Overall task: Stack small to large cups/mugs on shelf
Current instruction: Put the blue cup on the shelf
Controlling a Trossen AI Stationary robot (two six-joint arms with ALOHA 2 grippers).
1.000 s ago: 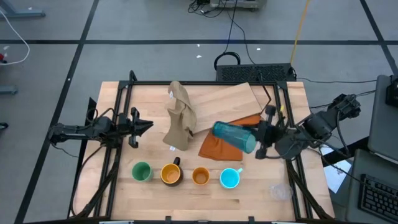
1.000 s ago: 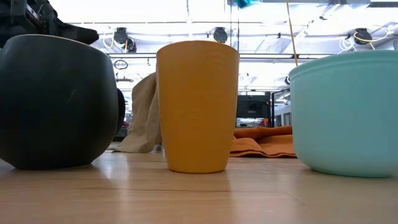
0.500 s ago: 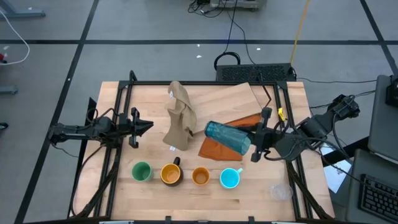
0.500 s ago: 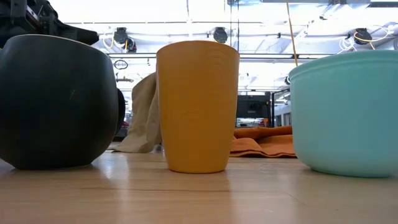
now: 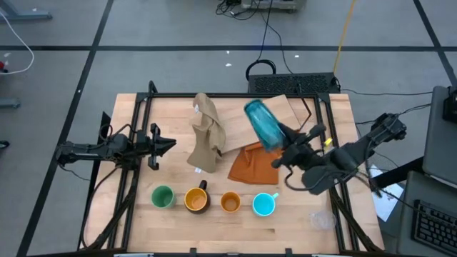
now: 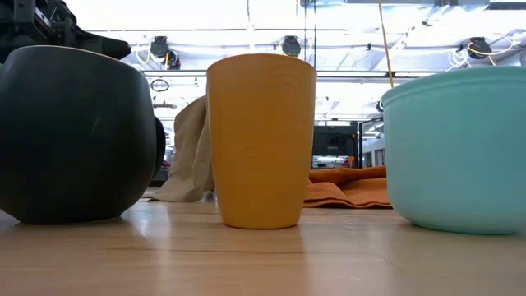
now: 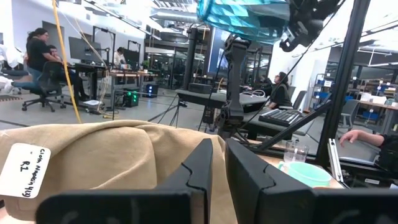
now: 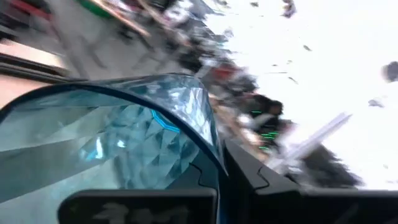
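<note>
1. cups in a row at the tabletop's (image 5: pixel 300 228) near edge: light green cup (image 5: pixel 163 196), yellow mug (image 5: pixel 196 199), orange cup (image 5: pixel 230 203), cyan mug (image 5: pixel 264 204).
2. right gripper (image 5: pixel 284 146) clamps the teal tumbler (image 5: pixel 263 123), tilted above the orange cloth (image 5: pixel 251 165) and the shelf (image 5: pixel 261 113).
3. left gripper (image 5: pixel 166 145), fingers together, waits beside the tan cloth (image 5: pixel 207 135).

Four cups in row at surface (image 5: pixel 136 228) front: cup (image 5: pixel 162 196), mug (image 5: pixel 196 200), small cup (image 5: pixel 230 203), wide mug (image 5: pixel 264 204). Glass (image 5: pixel 320 220) right of row. Cloth (image 5: pixel 207 133) behind, shelf (image 5: pixel 243 114) right of it. Tumbler (image 5: pixel 263 123) aloft over shelf.
</note>
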